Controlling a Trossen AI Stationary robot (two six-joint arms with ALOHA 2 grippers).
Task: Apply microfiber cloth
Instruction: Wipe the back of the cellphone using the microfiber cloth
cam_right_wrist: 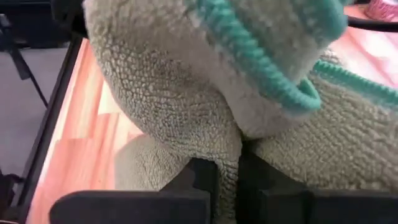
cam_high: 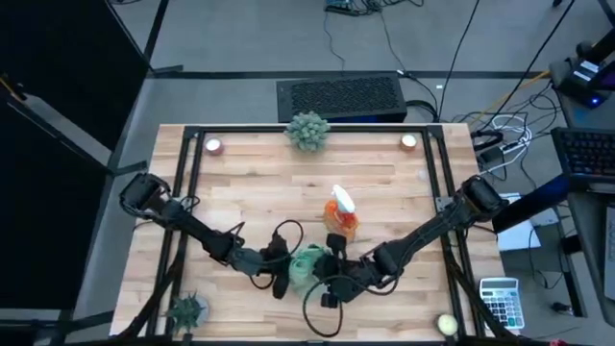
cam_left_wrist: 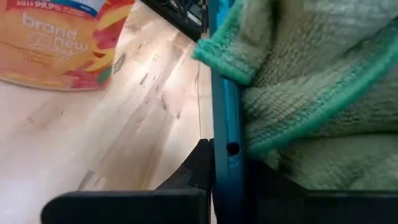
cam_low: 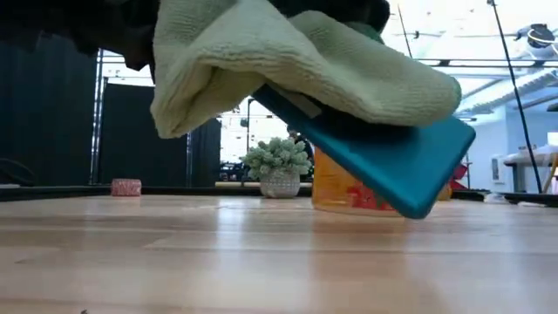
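You have one cloth (cam_low: 305, 65), one tablet (cam_low: 392, 166), one spray bottle (cam_high: 342, 213) and two plants. The cloth is pale sage with teal stitched edging, bunched and draped over the tilted tablet, off the table. Your right gripper (cam_right_wrist: 227, 180) pinches the cloth; your left gripper (cam_left_wrist: 227, 180) clamps the tablet's edge.

Sage-green microfiber cloth (cam_low: 296, 61) bunched, draped atop tilted tablet (cam_low: 392, 166), off table.

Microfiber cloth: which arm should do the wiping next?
Right. The right gripper already pinches the microfiber cloth, which lies draped over the tablet; the left gripper grips the tablet's edge, holding it off the table.
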